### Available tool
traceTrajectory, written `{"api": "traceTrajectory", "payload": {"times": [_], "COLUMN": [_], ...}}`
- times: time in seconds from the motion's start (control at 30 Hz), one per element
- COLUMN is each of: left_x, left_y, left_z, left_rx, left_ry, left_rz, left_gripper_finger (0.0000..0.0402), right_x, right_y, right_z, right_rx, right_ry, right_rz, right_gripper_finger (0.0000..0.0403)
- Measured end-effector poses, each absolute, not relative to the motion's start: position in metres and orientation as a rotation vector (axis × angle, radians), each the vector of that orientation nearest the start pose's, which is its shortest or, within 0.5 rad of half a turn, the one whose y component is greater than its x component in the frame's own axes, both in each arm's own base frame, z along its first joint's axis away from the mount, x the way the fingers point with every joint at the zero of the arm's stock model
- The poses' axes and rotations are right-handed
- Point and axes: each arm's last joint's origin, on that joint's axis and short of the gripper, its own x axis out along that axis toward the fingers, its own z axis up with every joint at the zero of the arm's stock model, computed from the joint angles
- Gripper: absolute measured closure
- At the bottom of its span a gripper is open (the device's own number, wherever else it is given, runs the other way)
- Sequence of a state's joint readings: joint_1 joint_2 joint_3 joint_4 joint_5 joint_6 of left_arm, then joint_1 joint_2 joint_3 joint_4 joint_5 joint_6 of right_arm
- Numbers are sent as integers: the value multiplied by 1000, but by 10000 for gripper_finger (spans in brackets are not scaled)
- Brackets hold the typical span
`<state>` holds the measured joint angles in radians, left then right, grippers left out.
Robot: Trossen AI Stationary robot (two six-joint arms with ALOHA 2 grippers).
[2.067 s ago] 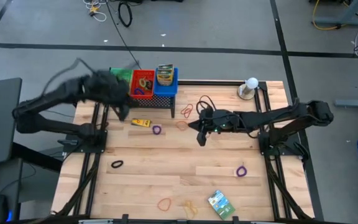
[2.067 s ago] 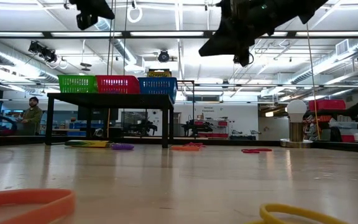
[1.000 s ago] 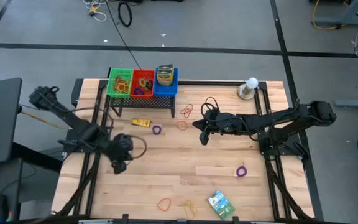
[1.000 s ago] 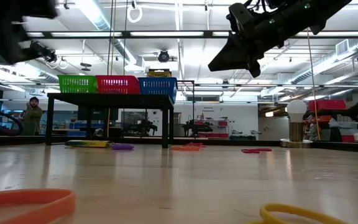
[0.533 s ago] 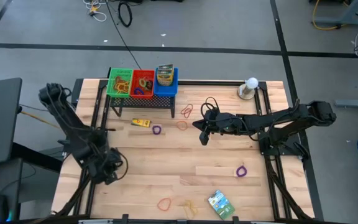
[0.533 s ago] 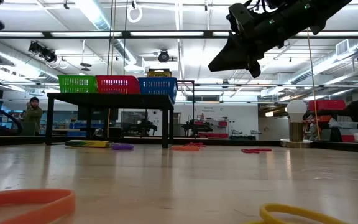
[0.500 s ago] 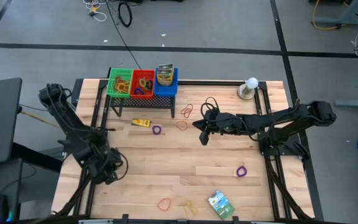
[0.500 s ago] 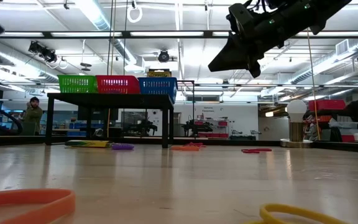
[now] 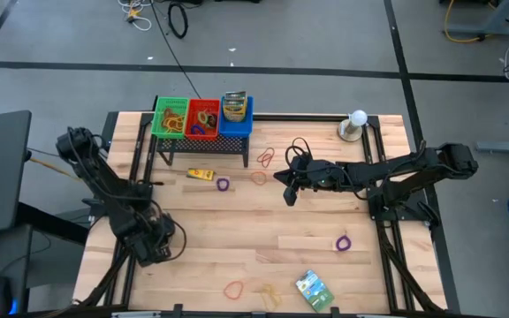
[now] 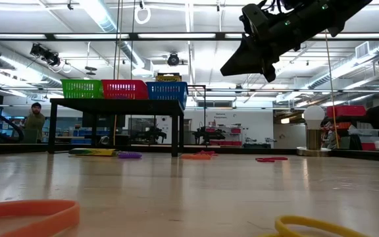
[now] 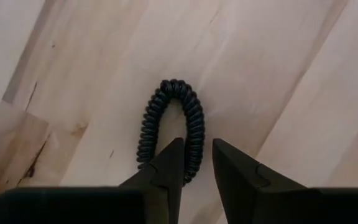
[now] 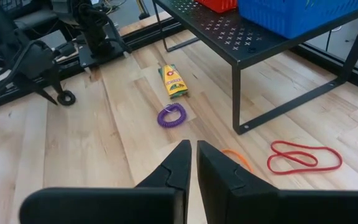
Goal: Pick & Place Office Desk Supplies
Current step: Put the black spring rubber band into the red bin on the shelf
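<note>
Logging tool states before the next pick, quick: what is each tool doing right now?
Left tool: open, its fingers astride one side of the black coiled loop, not clamped.
Right tool: shut, holding nothing, above the table.

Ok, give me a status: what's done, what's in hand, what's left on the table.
Done: bands lie in the green bin and red bin, printed items in the blue bin. In hand: the left claw is down at a black coil band, open astride one strand, nothing lifted. The right claw hangs shut over mid-table. Left: crayon box, green packet, several loose bands.
</note>
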<state>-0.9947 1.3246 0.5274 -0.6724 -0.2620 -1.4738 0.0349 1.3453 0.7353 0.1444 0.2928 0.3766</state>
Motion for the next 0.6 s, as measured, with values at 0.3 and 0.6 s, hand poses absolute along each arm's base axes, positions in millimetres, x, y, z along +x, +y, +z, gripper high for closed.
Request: {"api": "traceTrajectory", "payload": {"times": [0.3, 0.6], "left_x": [114, 139], "left_y": [-148, -138], "left_z": [129, 131], "left_rx": [-352, -146], "left_ry": [1244, 1201], "left_rz": [296, 110], "left_gripper_finger": [386, 386], "right_x": [282, 282], "right_y": [1, 1], "right_z": [227, 227], "right_rx": [291, 296], "right_ry": [406, 405], "right_rz": [-336, -337], "right_gripper_finger": [367, 367]}}
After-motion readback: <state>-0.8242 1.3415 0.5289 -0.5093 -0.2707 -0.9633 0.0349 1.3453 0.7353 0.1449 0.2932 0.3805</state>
